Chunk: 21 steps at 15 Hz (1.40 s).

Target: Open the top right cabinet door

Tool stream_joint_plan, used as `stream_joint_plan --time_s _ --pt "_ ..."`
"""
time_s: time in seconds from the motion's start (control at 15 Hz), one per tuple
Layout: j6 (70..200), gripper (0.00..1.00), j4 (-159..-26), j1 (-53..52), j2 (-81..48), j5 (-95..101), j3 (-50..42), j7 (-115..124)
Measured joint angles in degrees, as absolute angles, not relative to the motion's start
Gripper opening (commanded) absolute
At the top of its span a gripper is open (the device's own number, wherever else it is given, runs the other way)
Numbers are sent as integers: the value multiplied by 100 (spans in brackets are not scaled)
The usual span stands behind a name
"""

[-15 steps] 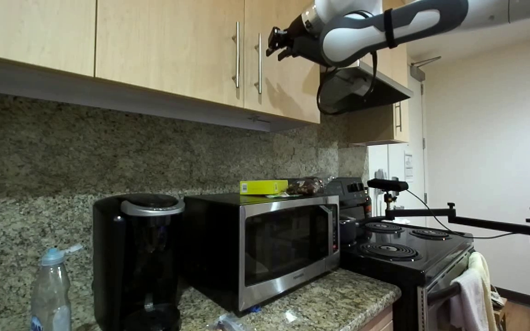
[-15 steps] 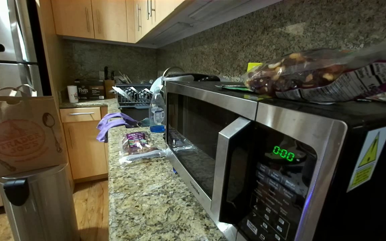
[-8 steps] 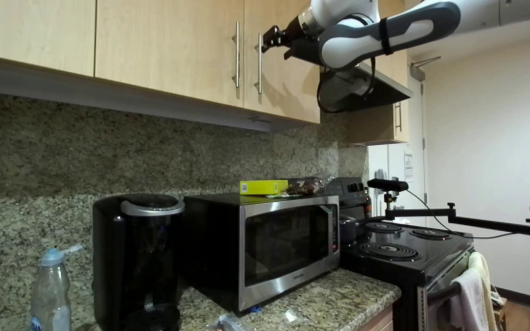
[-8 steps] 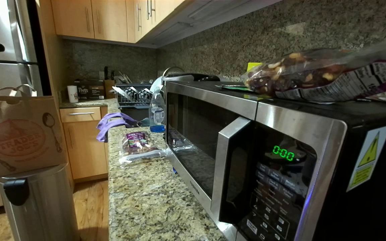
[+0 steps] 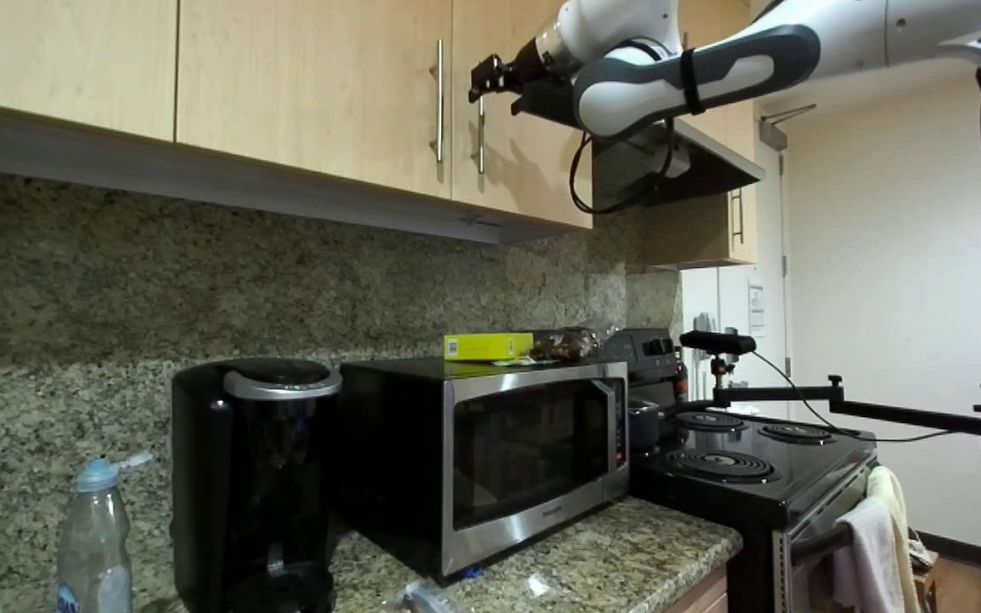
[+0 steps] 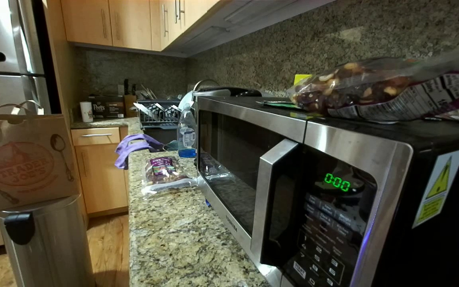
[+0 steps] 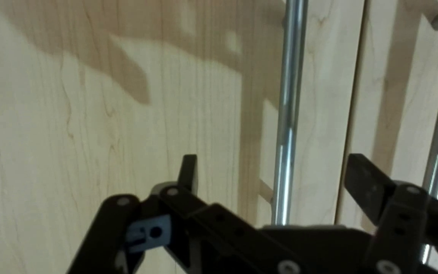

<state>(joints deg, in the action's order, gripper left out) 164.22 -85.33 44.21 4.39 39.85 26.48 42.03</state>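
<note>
Wrist view shows a closed, pale, wood-grained cabinet door (image 7: 146,125)

Above the microwave (image 5: 526,455), the gripper (image 5: 495,100) hides the bar handle's (image 5: 481,143) top. There too, the frame crops the Panda arm (image 5: 746,72)
</note>
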Motion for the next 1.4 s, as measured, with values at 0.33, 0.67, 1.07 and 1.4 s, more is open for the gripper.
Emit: stream_joint_plan --time_s 0.33,0.67,1.07,1.4 --pt "16422 34 -8259 4405 199 4106 2654 4269" --pt "16423 9 -8210 4364 150 4107 2687 4344" --pt "16414 9 -8211 4319 152 4104 2701 4447" --pt "16422 9 -8304 4320 242 4029 2672 4438"
